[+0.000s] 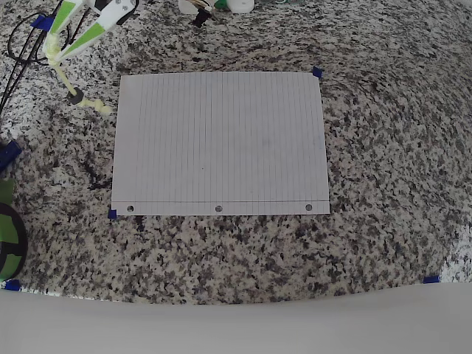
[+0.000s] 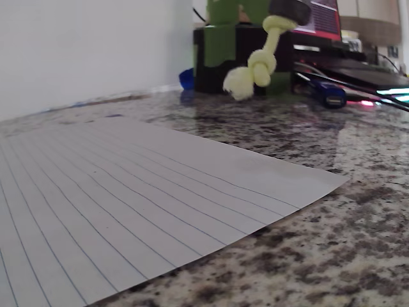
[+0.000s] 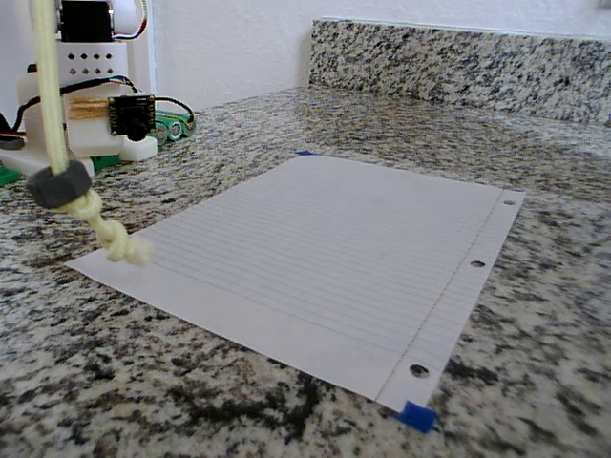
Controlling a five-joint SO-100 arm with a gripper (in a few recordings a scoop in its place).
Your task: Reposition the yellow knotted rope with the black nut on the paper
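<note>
Gripper (image 1: 53, 46) clenched on thin pale yellow knotted rope (image 3: 91, 215), black nut (image 3: 59, 184) threaded; dangling end risks landing off white lined paper (image 1: 221, 140).

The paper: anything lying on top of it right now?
Nothing rests on the paper; its lined face is bare. The yellow knotted rope with the black nut hangs near the sheet's corner. What's beneath the sheet is hidden.

- The yellow knotted rope (image 2: 259, 64) hangs at one o'clock, black nut (image 2: 289, 9) above its knots.
- The paper (image 2: 147, 198) spreads from centre toward eight o'clock on the granite counter (image 2: 345, 256).
</note>
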